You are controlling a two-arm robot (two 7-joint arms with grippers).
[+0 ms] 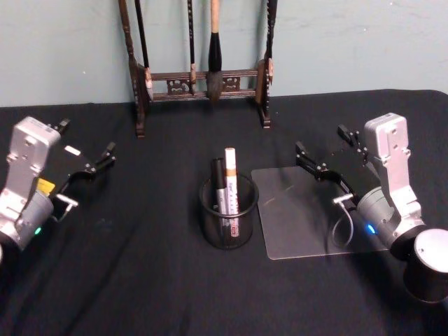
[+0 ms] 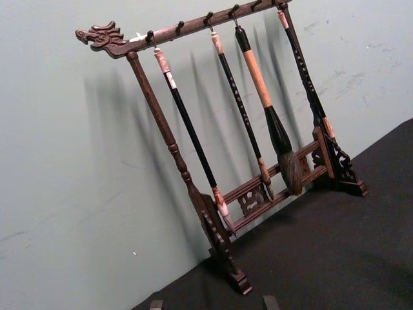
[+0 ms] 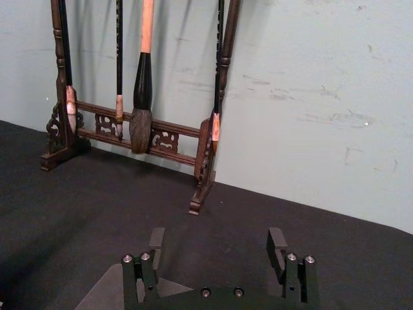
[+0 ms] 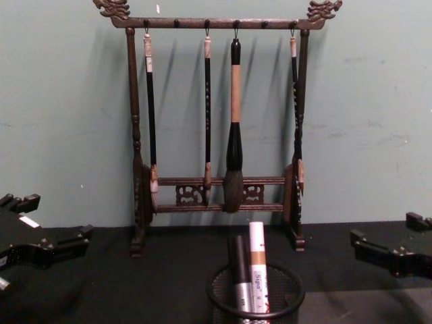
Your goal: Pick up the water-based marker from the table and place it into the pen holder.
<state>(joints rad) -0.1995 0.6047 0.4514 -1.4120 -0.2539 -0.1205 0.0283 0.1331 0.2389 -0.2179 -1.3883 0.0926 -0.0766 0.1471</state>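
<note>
My left claw [image 1: 87, 150] hangs above the tabletop [image 1: 140, 280] at the far left, fingers apart and holding nothing. At centre the pen holder [image 1: 229, 213] stands upright in front of the brush rack [image 1: 199, 80], and the water-based marker [image 1: 230, 189], white with a brown band, stands inside it next to a darker pen [image 1: 218, 183], both tips poking above the rim. Over on the right, my right claw [image 1: 327, 150] hovers with its fingers spread and empty, above the far edge of a clear sheet [image 1: 308, 217] lying flat just beside the pen holder.
</note>
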